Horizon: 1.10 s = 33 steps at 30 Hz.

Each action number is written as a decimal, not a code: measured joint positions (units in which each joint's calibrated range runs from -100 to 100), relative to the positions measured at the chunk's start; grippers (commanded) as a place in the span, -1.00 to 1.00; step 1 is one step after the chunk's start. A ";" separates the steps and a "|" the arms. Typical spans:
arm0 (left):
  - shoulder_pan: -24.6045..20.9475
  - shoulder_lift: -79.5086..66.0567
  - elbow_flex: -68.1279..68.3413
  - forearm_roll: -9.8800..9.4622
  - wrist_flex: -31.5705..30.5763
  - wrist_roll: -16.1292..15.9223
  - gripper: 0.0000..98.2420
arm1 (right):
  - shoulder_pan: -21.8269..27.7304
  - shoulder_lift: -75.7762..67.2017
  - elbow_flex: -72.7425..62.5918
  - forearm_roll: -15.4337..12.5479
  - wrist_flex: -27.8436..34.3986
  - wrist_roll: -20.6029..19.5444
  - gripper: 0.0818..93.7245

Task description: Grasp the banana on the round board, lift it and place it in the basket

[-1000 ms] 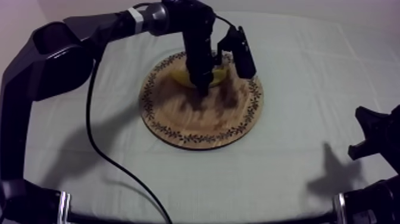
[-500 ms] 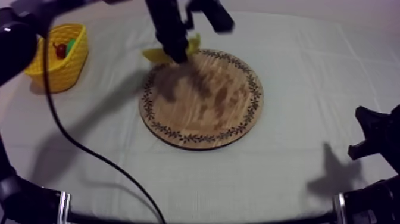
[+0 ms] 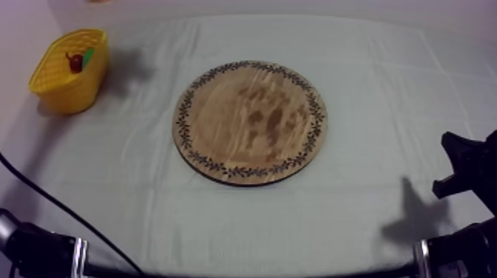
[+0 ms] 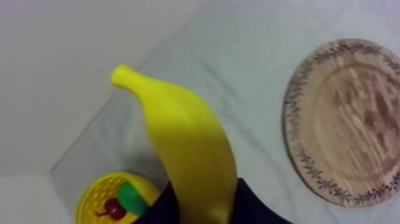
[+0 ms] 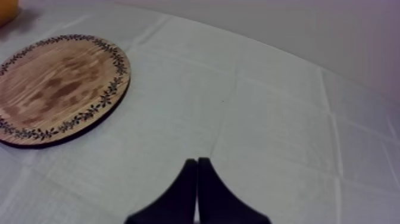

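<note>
The yellow banana hangs high in the air, my left gripper shut on its lower end. Below it, at the table's left side, stands the yellow basket. A small red fruit and a green piece lie inside. The round wooden board sits bare at mid table. My right gripper rests low at the right side, its fingers together in a narrow wedge.
Grey-white cloth covers the table around the board. My left arm's base and its cable lie along the front left edge. The board lies to the far left of my right gripper.
My left arm has lifted the banana off the board, carried it left toward the basket, and risen out of the top view. The right arm has not moved.
</note>
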 measured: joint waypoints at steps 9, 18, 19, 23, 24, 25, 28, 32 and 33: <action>-9.68 -1.14 5.86 0.40 -2.55 -0.57 -0.70 | 0.00 0.00 0.00 0.00 0.06 0.00 -1.00; -15.54 0.61 12.60 2.34 -7.82 -0.68 -0.45 | 0.00 0.00 0.00 0.00 0.06 0.00 -1.00; -15.92 1.05 13.14 2.56 -8.15 -0.68 -0.41 | 0.00 0.00 0.00 0.00 0.06 0.00 -1.00; -16.56 1.67 15.94 3.22 -10.56 -0.16 -0.02 | 0.00 0.00 0.00 0.00 0.06 0.00 -1.00; -16.64 1.35 16.69 3.35 -11.29 -0.11 0.09 | 0.00 0.00 0.00 0.00 0.06 0.00 -1.00; -16.74 0.86 17.65 3.35 -12.05 0.03 0.18 | 0.00 0.00 0.00 0.00 0.06 0.00 -1.00; -16.79 -0.77 20.63 3.35 -13.95 0.49 0.43 | 0.00 0.00 0.00 0.00 0.06 0.00 -1.00; -16.86 -4.01 23.67 3.23 -14.60 1.06 0.57 | 0.00 0.00 0.00 0.00 0.06 0.00 -1.00; -16.86 -5.12 24.23 3.31 -14.82 1.21 0.57 | 0.00 0.00 0.00 0.00 0.06 0.00 -1.00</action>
